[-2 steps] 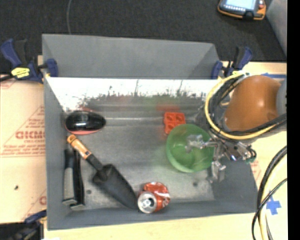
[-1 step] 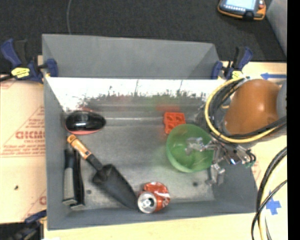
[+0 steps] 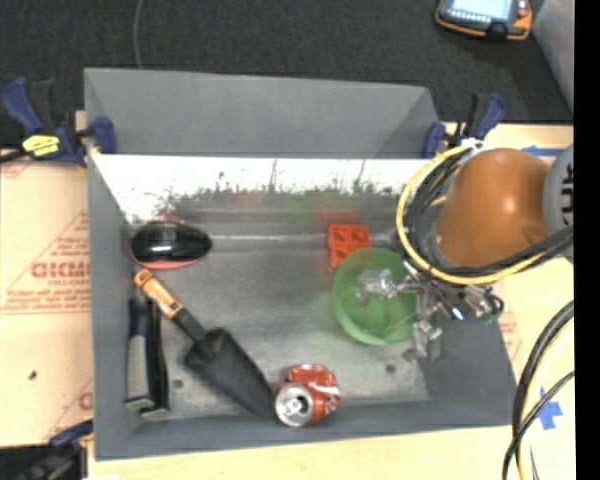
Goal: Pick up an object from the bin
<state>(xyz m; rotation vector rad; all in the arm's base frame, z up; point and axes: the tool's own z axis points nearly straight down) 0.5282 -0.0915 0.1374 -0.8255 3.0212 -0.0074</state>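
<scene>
My gripper [image 3: 402, 315] hangs at the right side of the bin, open, over the right edge of a translucent green bowl [image 3: 353, 313]. One finger [image 3: 379, 289] sits over the bowl's inside and the other finger [image 3: 425, 342] lies just outside its right rim. An orange toy block [image 3: 347, 242] rests behind the bowl near the back wall. A crushed red drink can [image 3: 306, 395] lies at the front, to the left of the gripper.
A trowel [image 3: 212, 353] with an orange handle and black blade lies diagonally at front left. A black and red computer mouse [image 3: 169, 245] sits at back left. A black and grey tool [image 3: 145, 360] lies along the left wall. The arm's orange cover and cables stand above the right wall.
</scene>
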